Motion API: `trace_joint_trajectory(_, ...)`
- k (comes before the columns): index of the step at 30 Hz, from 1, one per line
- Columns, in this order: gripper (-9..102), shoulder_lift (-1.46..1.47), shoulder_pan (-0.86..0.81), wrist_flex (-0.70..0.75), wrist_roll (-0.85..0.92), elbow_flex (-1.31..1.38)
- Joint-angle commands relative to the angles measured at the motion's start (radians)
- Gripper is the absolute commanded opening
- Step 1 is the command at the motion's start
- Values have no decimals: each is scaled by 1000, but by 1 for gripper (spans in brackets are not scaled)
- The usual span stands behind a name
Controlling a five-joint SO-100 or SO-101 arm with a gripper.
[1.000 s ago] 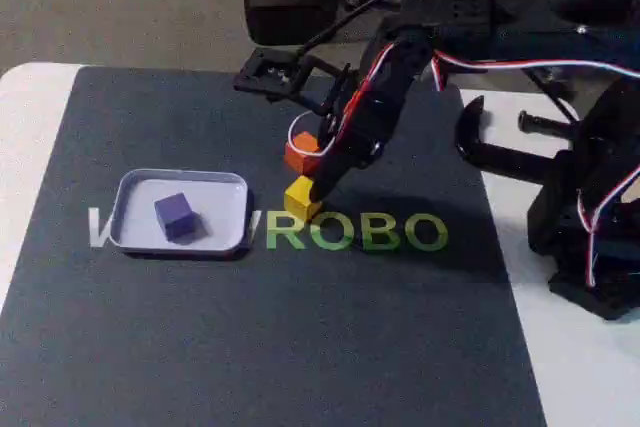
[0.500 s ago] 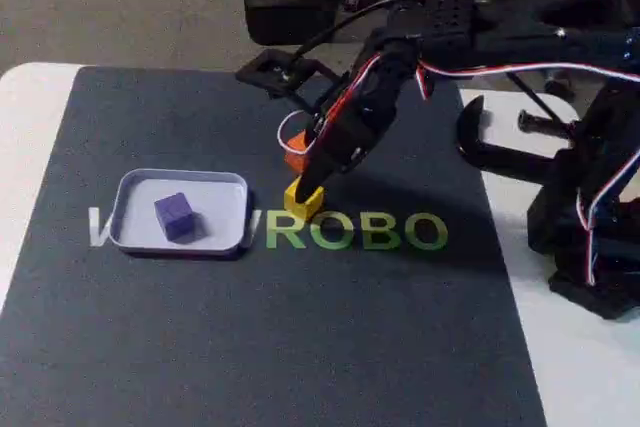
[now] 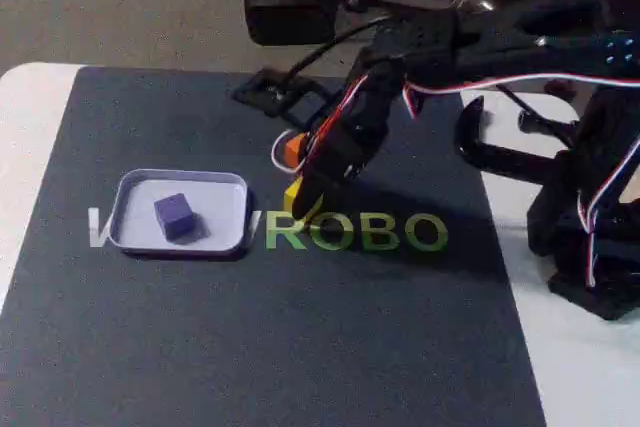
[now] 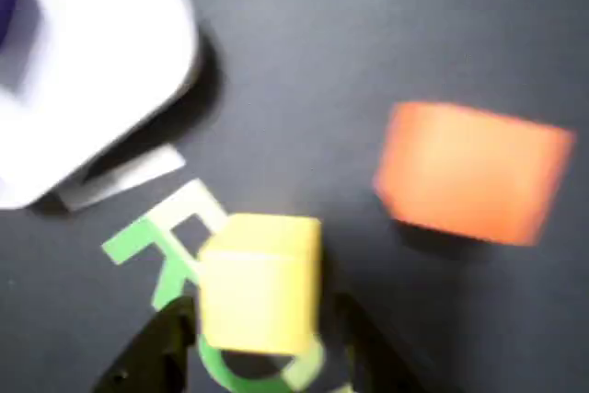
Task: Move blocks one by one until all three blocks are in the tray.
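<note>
Dark grey matting (image 3: 300, 347) is covering a white table (image 3: 25, 107), with a brown floor showing behind it in the fixed view. Printed across the mat, green letters reading "ROBO" (image 3: 357, 232) are running off to the right of the claw, and pale lettering to the left is lying hidden under the tray. The black two-finger claw (image 4: 262, 342) is reaching down onto the first green letter, and its fingers (image 4: 152, 352) are standing on either side of the small matte yellow cube (image 4: 260, 283), not yet clamping it. The small matte orange cube (image 4: 474, 172) is sitting just beyond the claw, apart from the yellow one. Well to the claw's left in the fixed view, the shallow pale lavender-white tray (image 3: 225, 202) with rounded corners is holding the small matte purple cube (image 3: 175, 216), which is resting near its middle
</note>
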State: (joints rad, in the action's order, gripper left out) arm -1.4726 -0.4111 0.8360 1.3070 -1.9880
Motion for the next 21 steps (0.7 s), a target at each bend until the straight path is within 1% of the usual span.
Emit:
trace_joint_trajectory(1, 17, 6, -3, -21, 0, 28)
trace_joint_trajectory(9, 16, 66, 2, -37, -3, 72)
trace_joint_trajectory(13, 5, 87, 9, -37, -15, 109)
trace_joint_trajectory(16, -7, 104, 18, -37, -35, 146)
trace_joint_trajectory(21, -8, 110, 32, -31, -58, 195)
